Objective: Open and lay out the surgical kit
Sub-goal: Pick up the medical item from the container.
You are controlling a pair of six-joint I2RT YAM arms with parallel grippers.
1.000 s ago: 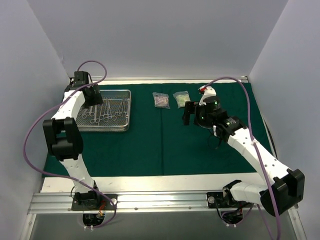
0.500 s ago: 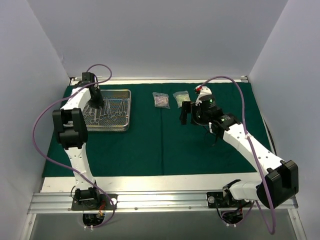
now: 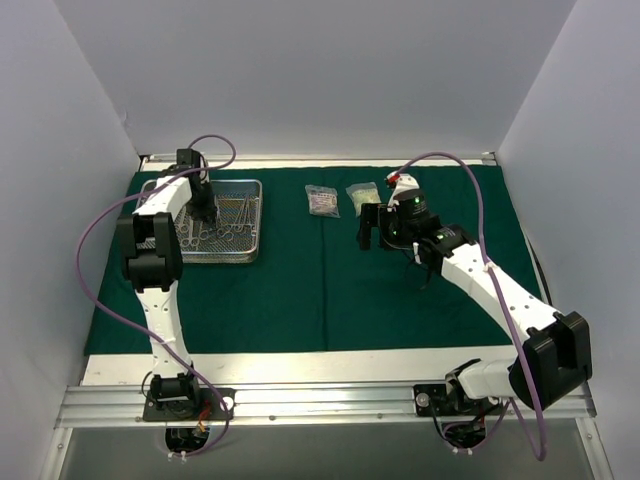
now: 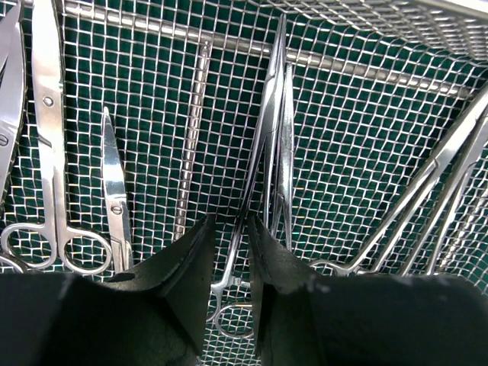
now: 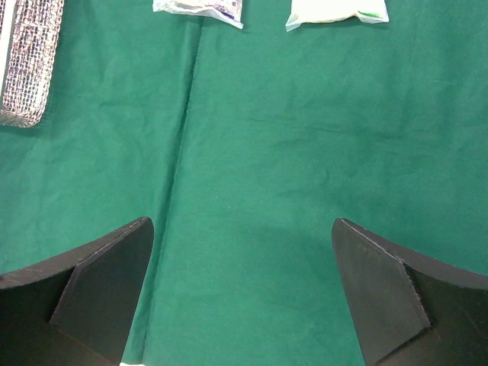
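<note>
Left claw (image 4: 231,226) narrow, pinched on one clamp (image 4: 274,130), low in tray (image 3: 255,200). Tray sits on far left of cloth (image 3: 300,290). Right claw (image 5: 242,223) wide, holding nothing, hovering over bare cloth. Count: one tray, one cloth, two pouches, printed pouch (image 3: 322,200) beside pale pouch (image 3: 362,197), at far edge. Steel tools (image 3: 222,222) in tray overlap, roughly eight, exact count unclear.

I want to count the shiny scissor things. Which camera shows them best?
The left wrist view: the steel tools fill the picture on the mesh tray, one clamp between the fingers of the left gripper. The top view shows the tools tiny. The right wrist view shows only a tray corner.
</note>
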